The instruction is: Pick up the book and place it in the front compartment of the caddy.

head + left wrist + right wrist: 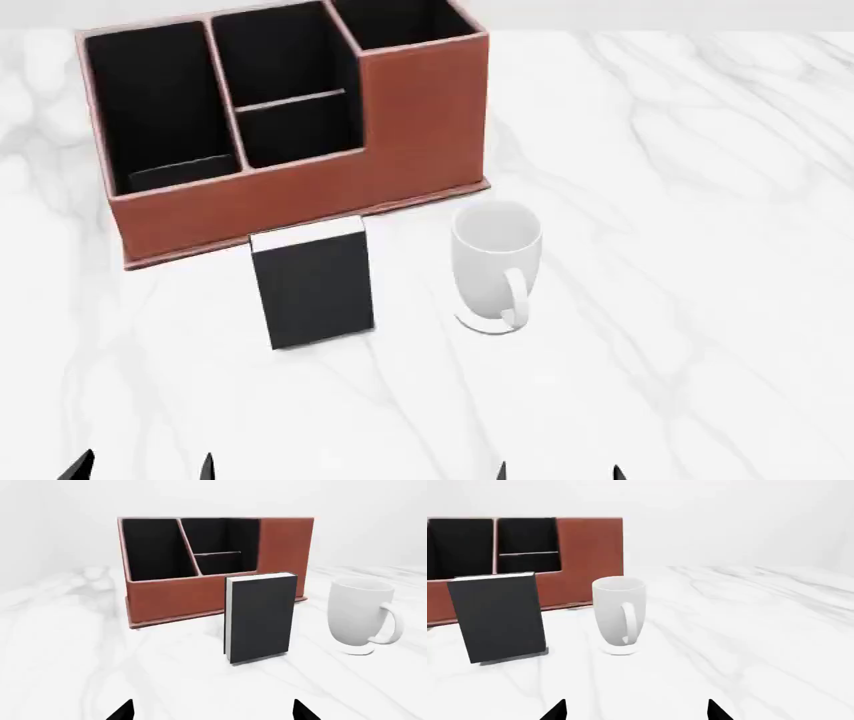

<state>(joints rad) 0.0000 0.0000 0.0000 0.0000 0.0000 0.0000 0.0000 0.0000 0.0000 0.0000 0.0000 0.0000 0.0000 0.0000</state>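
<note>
The small, thin black-covered book with its white page-edge strip stands upright on the white marble-patterned table, just in front of the low long wall of the reddish-brown leather-look rectangular caddy and beside the white ceramic mug. Neither gripper holds anything: the left gripper and the right gripper each show only two dark fingertips set wide apart at the near edge of the pictures, well short of the book.

The chief risk, as I judge it, is toppling. The book balances on a narrow bottom edge, so a fingertip that meets the cover before the jaws straddle it would likely knock it flat, and a thin book lying flat on a smooth slab is hard to get under. A sideways approach from the mug's side could strike the mug or its handle. The front compartment, the black-lined square cell in front of the low cross divider, looks little wider than the book, so a tilted grasp could catch the book on the divider or drop it into the long side cell.

The table looks glossy, hard and grey-veined. The room behind is plain white, with no features to make out.
</note>
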